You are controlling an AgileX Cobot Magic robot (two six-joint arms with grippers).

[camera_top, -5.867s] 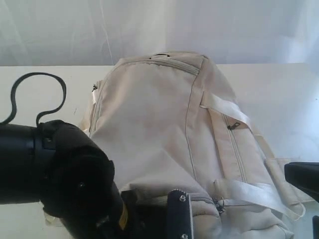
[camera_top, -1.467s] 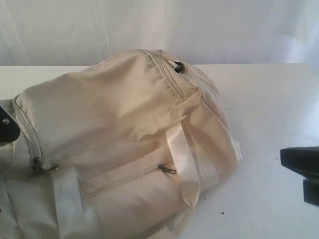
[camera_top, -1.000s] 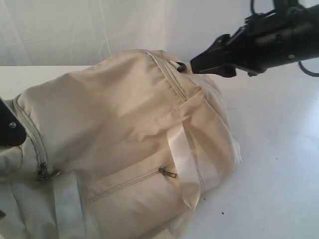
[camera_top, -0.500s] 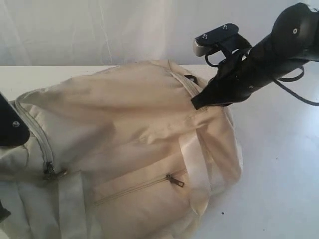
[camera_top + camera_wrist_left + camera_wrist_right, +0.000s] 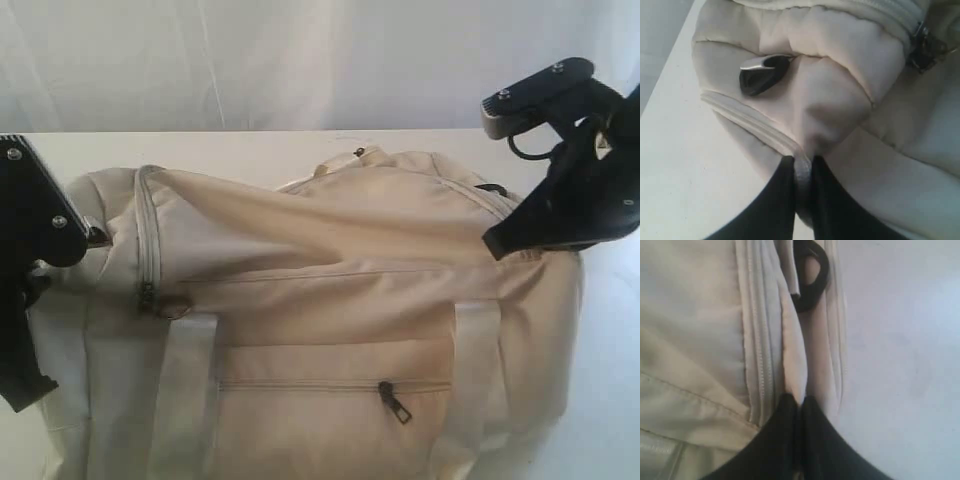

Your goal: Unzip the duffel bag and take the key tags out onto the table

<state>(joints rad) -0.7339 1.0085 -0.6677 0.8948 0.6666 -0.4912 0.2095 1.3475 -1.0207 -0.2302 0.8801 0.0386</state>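
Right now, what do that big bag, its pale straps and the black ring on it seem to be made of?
The duffel bag looks like matte cream woven cloth: it creases and folds softly. The straps seem to be white webbing with a slight sheen, probably synthetic. The black D-ring looks like smooth, rigid plastic, though painted metal is possible.

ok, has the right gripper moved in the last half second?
Yes. Against the back edge of the table, the right gripper has shifted rightward and slightly lower in the exterior view. It is shut on the end of the duffel bag, which came with it.
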